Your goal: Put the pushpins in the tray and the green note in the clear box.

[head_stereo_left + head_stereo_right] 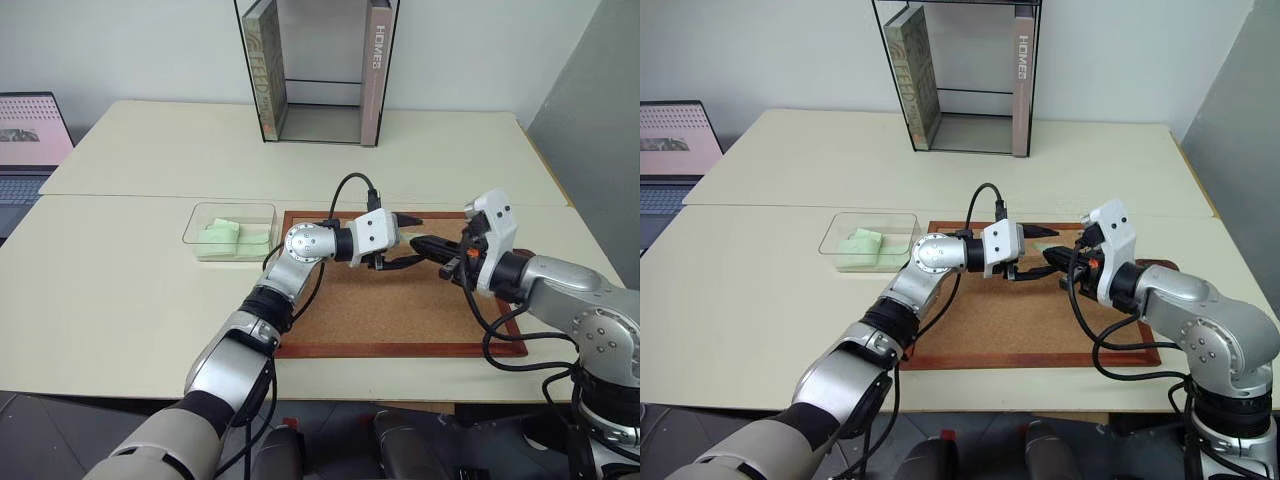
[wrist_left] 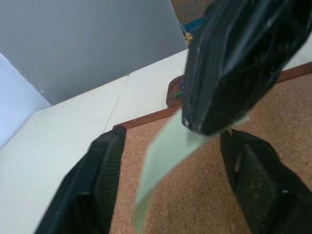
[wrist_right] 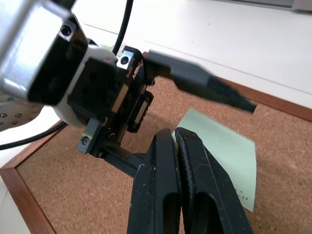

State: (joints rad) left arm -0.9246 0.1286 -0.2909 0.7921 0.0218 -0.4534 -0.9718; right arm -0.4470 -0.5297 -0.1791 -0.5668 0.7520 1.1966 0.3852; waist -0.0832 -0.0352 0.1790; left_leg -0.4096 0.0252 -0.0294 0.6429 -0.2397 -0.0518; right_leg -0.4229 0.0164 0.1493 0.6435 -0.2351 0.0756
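While clear box (image 1: 232, 231) holds crumpled green papers (image 1: 232, 238)

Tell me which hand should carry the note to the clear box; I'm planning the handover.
Left, probably. The left hand is open around the green note that the shut right hand pinches, and the clear box lies on the left arm's side.

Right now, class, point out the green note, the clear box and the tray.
green note (image 3: 229, 156), right wrist view, its flat face.
clear box (image 1: 200, 214), left eye view, left rim.
tray (image 2: 171, 93), left wrist view, its edge.
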